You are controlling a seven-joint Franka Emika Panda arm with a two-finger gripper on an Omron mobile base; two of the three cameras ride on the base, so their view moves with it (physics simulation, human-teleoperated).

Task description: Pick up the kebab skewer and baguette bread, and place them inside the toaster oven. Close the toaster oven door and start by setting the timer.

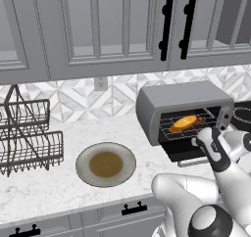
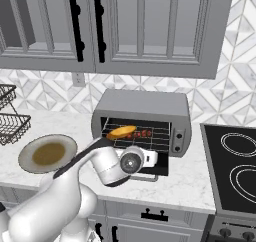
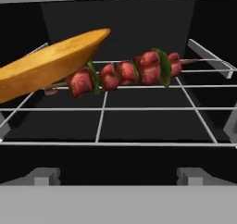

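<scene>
On the toaster oven (image 2: 142, 106) rack: baguette bread (image 3: 46, 65) beside kebab skewer (image 3: 125, 72).
Gripper (image 1: 205, 135) out front, jaws spread wide, holding nothing.

You have the baguette bread (image 3: 48, 65) and kebab skewer (image 3: 125, 72) on the rack (image 3: 139, 109) inside the toaster oven (image 1: 181, 101), bread left of skewer, plate (image 1: 105, 165) on the counter (image 1: 49, 182) to the oven's left, dish rack (image 1: 27, 135) further left.

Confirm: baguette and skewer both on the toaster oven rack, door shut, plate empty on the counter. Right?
Not quite: the toaster oven door is open, folded down in front of the toaster oven, as the right base view shows. The baguette bread and kebab skewer do lie on the rack, and the plate is empty.
</scene>
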